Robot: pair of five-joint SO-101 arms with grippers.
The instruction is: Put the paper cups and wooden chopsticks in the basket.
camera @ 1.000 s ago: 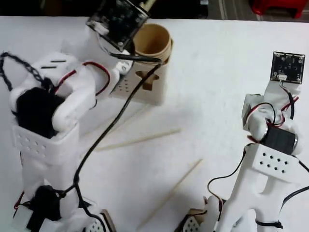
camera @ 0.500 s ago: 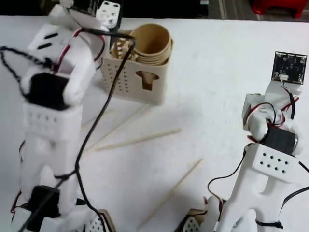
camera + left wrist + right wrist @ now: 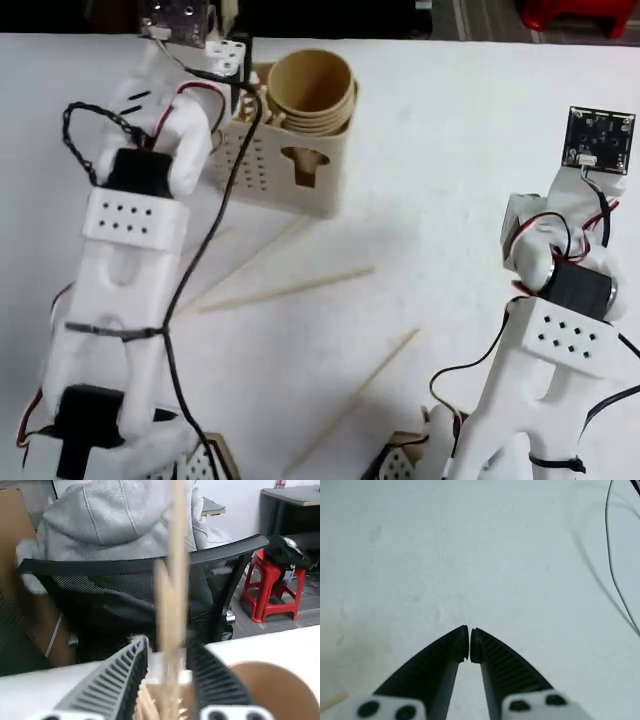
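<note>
A white perforated basket (image 3: 285, 175) stands at the back of the table with stacked paper cups (image 3: 315, 88) in its right half. My left arm (image 3: 140, 200) stretches up to the basket's left side. Seen from the left wrist, my left gripper (image 3: 166, 642) is shut on upright wooden chopsticks (image 3: 172, 580) whose lower ends go down among other sticks in the basket, beside a paper cup (image 3: 270, 690). Four chopsticks lie on the table (image 3: 285, 290) (image 3: 250, 255) (image 3: 355, 400). My right gripper (image 3: 469, 644) is shut and holds nothing, just above bare tabletop.
The right arm (image 3: 560, 300) stays folded at the table's right side. A black cable (image 3: 190, 280) runs along the left arm. Behind the table a person in a grey hoodie (image 3: 115, 520) sits on a mesh chair. White tabletop lies between the arms.
My left arm has straightened and swung from over the basket's middle to its left rear side, raising the wrist. More of the basket's left half has come into sight. The right arm kept still.
</note>
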